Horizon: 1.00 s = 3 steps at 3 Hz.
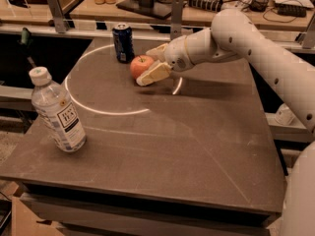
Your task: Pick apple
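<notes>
The red-orange apple [140,66] sits on the dark table [187,146], just right of the blue can [123,43]. My gripper [147,67] has come in from the right at table height. Its tan fingers are spread on either side of the apple's right half, the near finger [153,73] in front and the far finger [157,51] behind. The gripper is open and the apple rests on the table.
A clear water bottle [56,110] with a white cap stands tilted at the table's left edge. A bright ring of light [106,111] lies on the tabletop. A bench with cables and a monitor stand [147,4] runs behind the table.
</notes>
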Motion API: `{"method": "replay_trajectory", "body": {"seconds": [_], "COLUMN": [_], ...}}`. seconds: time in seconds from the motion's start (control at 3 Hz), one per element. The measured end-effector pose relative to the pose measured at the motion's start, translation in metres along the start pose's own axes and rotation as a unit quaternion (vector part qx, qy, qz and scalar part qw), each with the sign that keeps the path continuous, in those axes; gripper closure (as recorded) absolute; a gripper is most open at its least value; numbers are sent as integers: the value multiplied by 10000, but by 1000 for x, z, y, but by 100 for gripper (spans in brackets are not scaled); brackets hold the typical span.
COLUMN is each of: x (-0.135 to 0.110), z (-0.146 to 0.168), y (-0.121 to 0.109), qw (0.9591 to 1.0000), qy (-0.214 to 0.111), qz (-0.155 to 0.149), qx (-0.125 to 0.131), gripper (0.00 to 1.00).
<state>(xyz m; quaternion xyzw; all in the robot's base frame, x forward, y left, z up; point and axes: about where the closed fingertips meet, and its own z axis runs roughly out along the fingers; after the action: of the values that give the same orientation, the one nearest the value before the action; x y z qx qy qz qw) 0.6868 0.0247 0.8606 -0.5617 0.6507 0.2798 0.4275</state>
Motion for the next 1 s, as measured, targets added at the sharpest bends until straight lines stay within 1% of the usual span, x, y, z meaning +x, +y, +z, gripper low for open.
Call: {"method": "replay_trajectory", "body": {"seconds": [0.33, 0.67, 1.0], "x": [-11, -33, -59], "z": [-3, -24, -51], "y": [4, 10, 18], "qw": [9998, 9987, 9955], "qy": [-137, -327, -585], "qz": [-146, -380, -710], "qx": [-54, 4, 214], "gripper": [63, 84, 100]}}
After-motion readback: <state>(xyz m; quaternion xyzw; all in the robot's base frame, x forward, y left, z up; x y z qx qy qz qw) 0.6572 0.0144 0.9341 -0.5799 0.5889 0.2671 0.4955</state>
